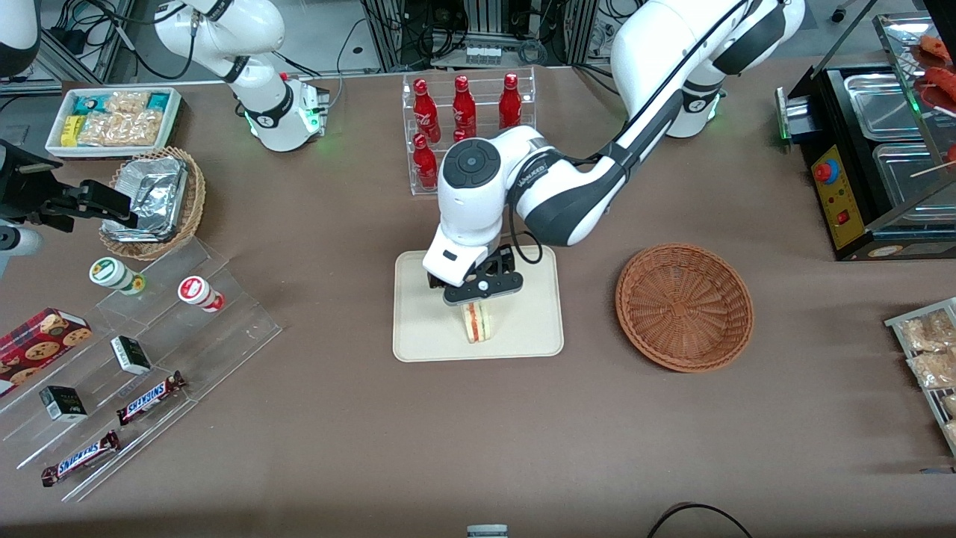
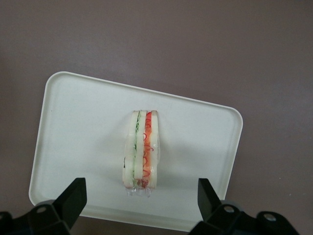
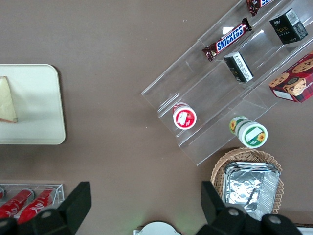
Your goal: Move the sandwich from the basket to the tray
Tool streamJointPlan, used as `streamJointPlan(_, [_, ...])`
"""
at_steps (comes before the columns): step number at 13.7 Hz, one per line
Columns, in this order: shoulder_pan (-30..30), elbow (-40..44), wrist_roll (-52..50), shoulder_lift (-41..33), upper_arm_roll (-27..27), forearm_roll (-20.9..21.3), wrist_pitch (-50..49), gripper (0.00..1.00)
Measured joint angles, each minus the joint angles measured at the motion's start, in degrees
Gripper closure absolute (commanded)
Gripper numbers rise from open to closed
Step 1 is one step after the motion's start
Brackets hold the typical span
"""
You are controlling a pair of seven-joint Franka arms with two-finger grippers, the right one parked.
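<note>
The sandwich (image 1: 478, 323) is found standing on its edge on the tray (image 1: 418, 329), with the red-orange and green filling layers turned upward toward the wrist camera. The basket (image 1: 684, 306) lies beside the tray, toward the working arm's end of the worktop (image 1: 478, 433), and nothing is seen in it. The transfer is therefore judged to be all but done, with only the withdrawal of the arm left.

The hand (image 1: 478, 293) is held directly above the sandwich, over the tray. In the left wrist view its fingers (image 2: 73, 198) are seen spread wide, one to each side of the sandwich (image 2: 142, 149) and well apart from it; the hand is released and nothing is grasped.

The relation on which the next move turns is this: the sandwich lies straight below the hand, midway between the two fingers, and its long axis runs across the line joining them, so that the broad bread faces are turned toward the fingers. Because clear space is kept on both sides, a straight lift away from the tray (image 2: 195, 122) is judged to be safe. A sideways drift is to be avoided, since the wedge stands on a narrow edge and could be tipped over by a light touch.
</note>
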Motion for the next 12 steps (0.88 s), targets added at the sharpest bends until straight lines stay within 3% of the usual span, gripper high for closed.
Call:
streamJointPlan(5, [4.58,-0.36,5.01,-1.43,0.24,-0.56,-5.39,0.0])
streamJointPlan(8, [11.7,-4.44,14.99,-6.53,0.15,-6.35,-6.67,0.0])
streamJointPlan(12, [18.99,-13.48,24.14,-15.02,0.09,-10.01,-7.13,0.0])
